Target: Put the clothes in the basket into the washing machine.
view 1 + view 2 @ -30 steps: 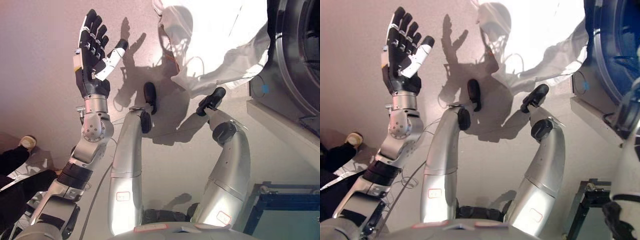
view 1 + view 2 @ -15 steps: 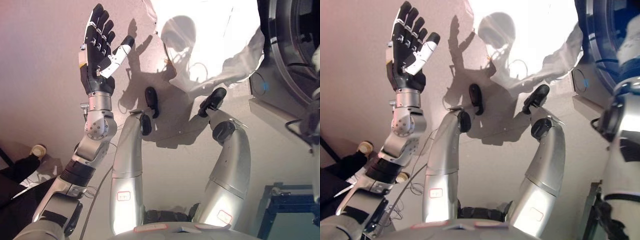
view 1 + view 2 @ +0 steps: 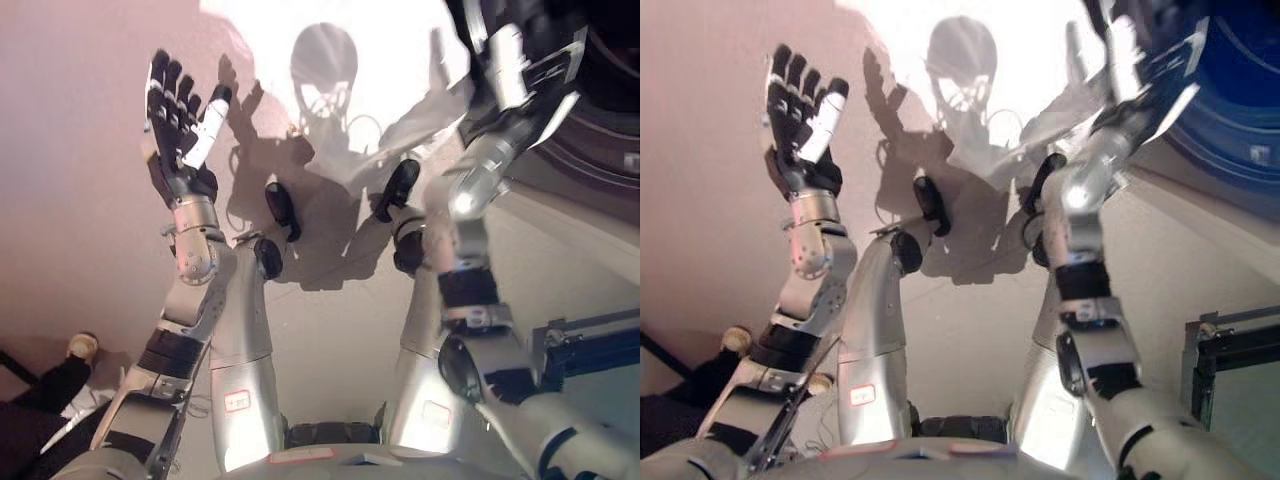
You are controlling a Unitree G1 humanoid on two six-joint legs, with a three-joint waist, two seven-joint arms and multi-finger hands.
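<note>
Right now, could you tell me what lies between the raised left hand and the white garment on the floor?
Only bare floor: in both eye views nothing lies between the left hand and the white garment.

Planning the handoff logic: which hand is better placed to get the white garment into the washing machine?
Right. The right hand is up by the washing machine opening, next to the white garment. The left hand is open and raised far to the left, away from both.
</note>
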